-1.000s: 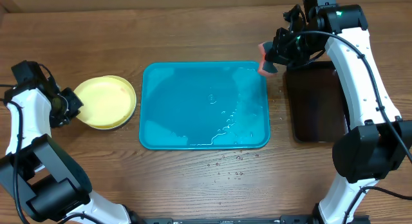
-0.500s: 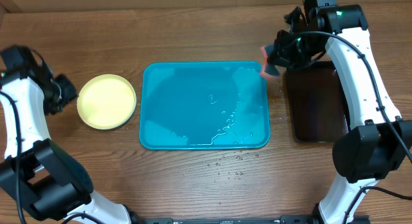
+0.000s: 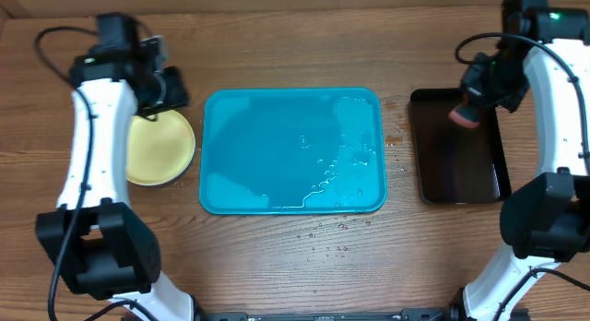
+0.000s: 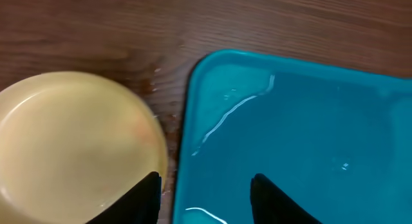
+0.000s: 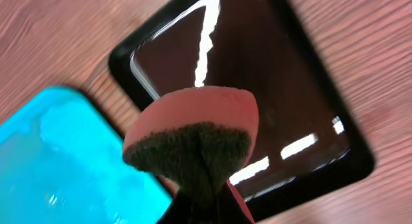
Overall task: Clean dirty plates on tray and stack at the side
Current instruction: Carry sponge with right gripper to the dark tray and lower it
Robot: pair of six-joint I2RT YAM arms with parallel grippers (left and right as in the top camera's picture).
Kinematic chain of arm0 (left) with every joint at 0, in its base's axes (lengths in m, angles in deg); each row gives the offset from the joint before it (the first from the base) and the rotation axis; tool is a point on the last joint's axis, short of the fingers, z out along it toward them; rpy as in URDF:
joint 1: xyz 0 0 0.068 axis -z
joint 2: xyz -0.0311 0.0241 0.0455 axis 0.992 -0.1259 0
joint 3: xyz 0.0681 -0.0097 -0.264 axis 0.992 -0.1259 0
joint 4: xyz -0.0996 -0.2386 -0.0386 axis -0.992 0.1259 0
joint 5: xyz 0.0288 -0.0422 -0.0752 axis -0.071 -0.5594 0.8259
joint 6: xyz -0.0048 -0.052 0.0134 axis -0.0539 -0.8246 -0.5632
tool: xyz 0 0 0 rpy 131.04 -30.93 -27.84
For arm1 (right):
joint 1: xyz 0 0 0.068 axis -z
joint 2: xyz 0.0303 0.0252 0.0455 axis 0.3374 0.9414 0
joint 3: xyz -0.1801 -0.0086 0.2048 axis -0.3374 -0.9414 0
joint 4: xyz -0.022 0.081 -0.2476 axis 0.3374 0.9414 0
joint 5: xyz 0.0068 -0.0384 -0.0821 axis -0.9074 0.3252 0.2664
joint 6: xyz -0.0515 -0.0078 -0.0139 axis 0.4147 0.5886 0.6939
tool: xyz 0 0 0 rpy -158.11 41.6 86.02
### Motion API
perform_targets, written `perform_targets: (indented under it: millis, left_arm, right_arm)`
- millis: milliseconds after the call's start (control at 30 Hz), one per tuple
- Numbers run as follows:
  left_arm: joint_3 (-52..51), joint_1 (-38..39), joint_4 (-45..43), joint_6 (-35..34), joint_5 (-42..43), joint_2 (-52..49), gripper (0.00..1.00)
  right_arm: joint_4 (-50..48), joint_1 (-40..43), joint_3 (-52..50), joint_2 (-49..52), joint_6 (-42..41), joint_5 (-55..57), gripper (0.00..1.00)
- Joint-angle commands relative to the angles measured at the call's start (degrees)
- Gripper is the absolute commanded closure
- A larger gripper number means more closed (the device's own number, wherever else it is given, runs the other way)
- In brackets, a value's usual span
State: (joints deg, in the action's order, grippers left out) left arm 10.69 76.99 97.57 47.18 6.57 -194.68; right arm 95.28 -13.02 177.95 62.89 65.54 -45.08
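Note:
The turquoise tray [image 3: 293, 151] lies mid-table, wet and with no plates on it; it also shows in the left wrist view [image 4: 302, 134] and the right wrist view [image 5: 58, 159]. The pale yellow-green plates [image 3: 159, 152] sit stacked left of the tray, seen close in the left wrist view [image 4: 74, 143]. My left gripper [image 3: 166, 89] is open and empty, above the gap between the stack and the tray's far left corner [image 4: 205, 195]. My right gripper [image 3: 467, 107] is shut on the red-and-grey sponge [image 5: 193, 137], held over the black tray.
A glossy black tray [image 3: 458, 148] lies right of the turquoise tray, also in the right wrist view [image 5: 257, 76]. Water drops [image 3: 332, 236] dot the wood in front of the turquoise tray.
My left arm has swung from the table's left edge to the far side of the plate stack. My right gripper has carried the sponge rightward from the turquoise tray's corner to over the black tray.

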Motion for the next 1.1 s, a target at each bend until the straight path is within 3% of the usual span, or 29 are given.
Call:
perform_targets:
  millis: [0,167,367,500,700,800,867,933,967,1000,1033,1067]
  left_arm:
    - [0.6,3.5,-1.4,1.2,0.4,1.0,0.50]
    - [0.6,7.2,-4.2,1.2,0.4,1.0,0.47]
    - [0.6,8.6,-5.0,1.2,0.5,1.0,0.45]
    - [0.6,8.7,-5.0,1.2,0.4,1.0,0.45]
    - [0.6,8.7,-5.0,1.2,0.5,1.0,0.44]
    - [0.6,8.7,-5.0,1.2,0.5,1.0,0.44]
    - [0.6,8.7,-5.0,1.2,0.5,1.0,0.43]
    - [0.6,8.7,-5.0,1.2,0.4,1.0,0.37]
    - [0.6,8.7,-5.0,1.2,0.4,1.0,0.24]
    - [0.6,8.7,-5.0,1.2,0.5,1.0,0.09]
    - [0.6,8.7,-5.0,1.1,0.5,1.0,0.00]
    - [0.6,8.7,-4.9,1.0,0.5,1.0,0.00]
  right_arm:
    - [-2.3,-0.6,-1.2,-0.5,6.5,4.7,0.96]
    - [-7.0,-0.5,-8.6,-0.4,20.3,7.1,0.96]
    - [-14.2,-0.5,-21.3,-0.4,22.1,7.1,0.96]
    - [-21.2,-0.5,-29.3,-0.4,29.9,6.6,0.96]
    - [-26.6,-0.5,-32.9,-0.4,32.5,6.4,0.95]
    - [-27.9,-0.5,-32.7,-0.5,32.5,6.4,0.75]
    - [-28.2,-0.5,-32.6,-0.5,32.5,6.4,0.67]
    - [-27.7,-0.5,-31.9,-0.5,32.4,6.4,0.55]
    - [-27.2,-0.5,-31.4,-0.5,32.4,6.4,0.47]
    - [-26.2,-0.5,-30.4,-0.5,32.3,6.4,0.28]
    - [-24.8,-0.5,-28.9,-0.6,31.9,6.4,0.17]
    - [-23.5,-0.5,-27.4,-0.7,31.2,6.4,0.09]
